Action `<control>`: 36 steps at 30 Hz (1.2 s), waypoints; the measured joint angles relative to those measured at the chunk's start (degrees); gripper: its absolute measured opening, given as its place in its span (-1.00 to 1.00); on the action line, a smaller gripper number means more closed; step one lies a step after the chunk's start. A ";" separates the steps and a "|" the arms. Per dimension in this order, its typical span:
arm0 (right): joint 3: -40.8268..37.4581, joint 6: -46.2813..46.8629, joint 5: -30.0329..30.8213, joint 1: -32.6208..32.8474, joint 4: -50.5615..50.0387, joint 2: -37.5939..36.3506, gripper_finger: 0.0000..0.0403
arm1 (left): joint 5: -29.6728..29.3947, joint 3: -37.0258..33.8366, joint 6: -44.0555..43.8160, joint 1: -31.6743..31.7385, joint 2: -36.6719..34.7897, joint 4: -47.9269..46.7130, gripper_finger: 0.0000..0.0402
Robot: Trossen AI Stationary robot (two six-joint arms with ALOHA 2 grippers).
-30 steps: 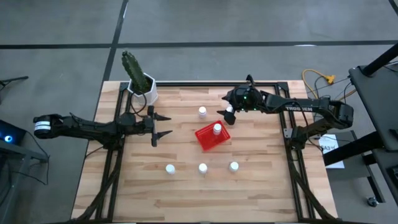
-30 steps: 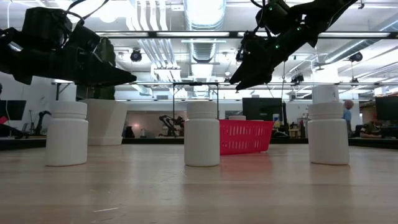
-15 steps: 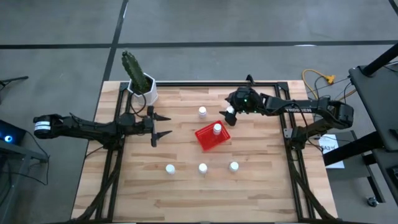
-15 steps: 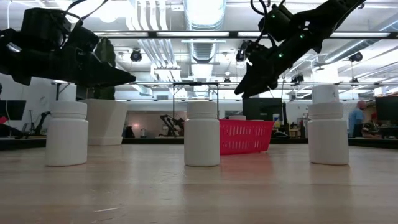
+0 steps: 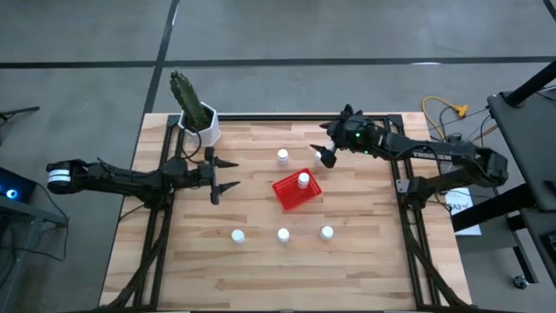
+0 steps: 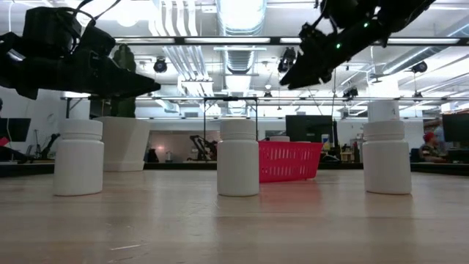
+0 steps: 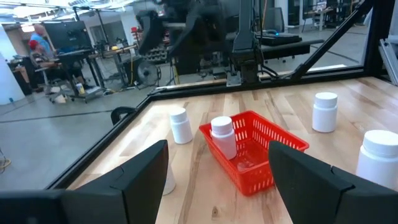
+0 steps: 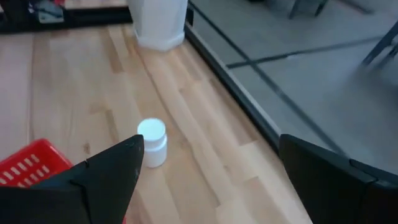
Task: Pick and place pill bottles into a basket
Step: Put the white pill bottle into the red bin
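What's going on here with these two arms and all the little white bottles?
The robot is collecting pill bottles into a red basket. One bottle already stands in it; two others and a row of three wait on the table. The right end effector hovers open and empty beside the basket. The left end effector waits open off to the left.
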 joint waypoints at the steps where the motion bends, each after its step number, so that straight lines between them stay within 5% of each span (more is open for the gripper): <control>1: -0.02 -0.28 0.00 -0.02 -0.05 -1.10 0.80 | 0.00 0.00 0.00 0.00 0.00 -0.01 0.29; 10: -6.33 -1.39 1.36 -0.79 0.04 -13.91 0.80 | -0.02 0.00 -1.38 0.00 -0.20 -0.04 0.29; 17: -19.86 4.58 0.47 -1.33 12.14 -22.01 0.80 | -0.84 -0.02 0.49 0.02 -0.38 0.28 0.29; 25: -32.24 8.84 -3.26 -1.35 30.03 -20.80 0.80 | -1.44 -0.02 0.42 0.07 -0.42 2.92 0.29; 36: -32.78 12.70 -4.62 -1.35 25.06 -16.11 0.80 | -1.51 -0.02 0.12 0.07 -0.52 2.93 0.29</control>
